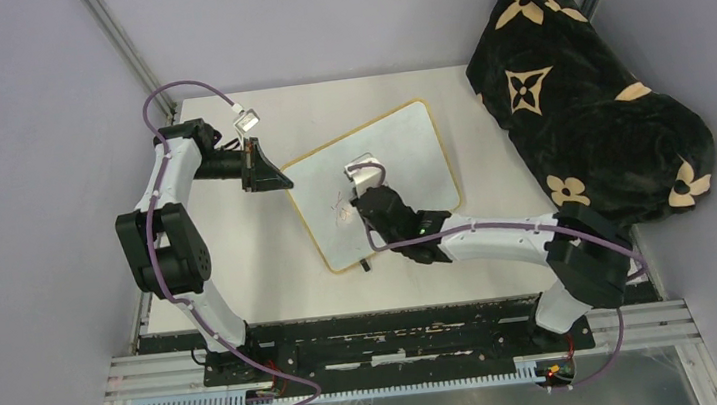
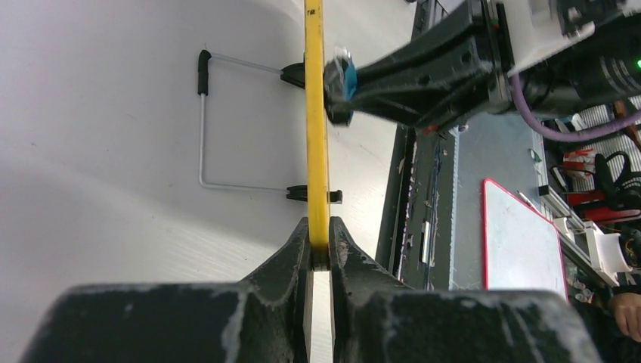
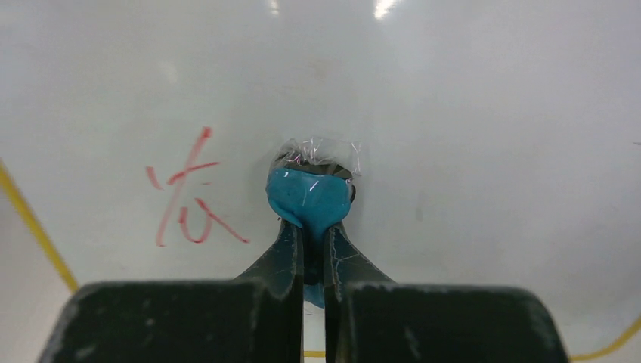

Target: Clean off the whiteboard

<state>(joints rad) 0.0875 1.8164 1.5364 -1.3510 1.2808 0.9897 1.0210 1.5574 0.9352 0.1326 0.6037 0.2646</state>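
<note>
Right end effector [image 3: 314, 236] pinches the eraser [image 3: 310, 198] on the whiteboard [image 3: 491, 136]; left end effector [image 2: 319, 240] clamps its edge. Wiping looks in hand; next, slide over the red writing [image 3: 185, 200] alongside.

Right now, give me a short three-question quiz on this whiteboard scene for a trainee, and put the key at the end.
1. True or false: the left pincer is shut on the edge of the whiteboard.
2. Pick one: the right pincer holds A) a marker, B) a blue eraser, C) nothing.
3. Short answer: what colour is the writing on the board?

Key: 1 true; 2 B; 3 red.
</note>
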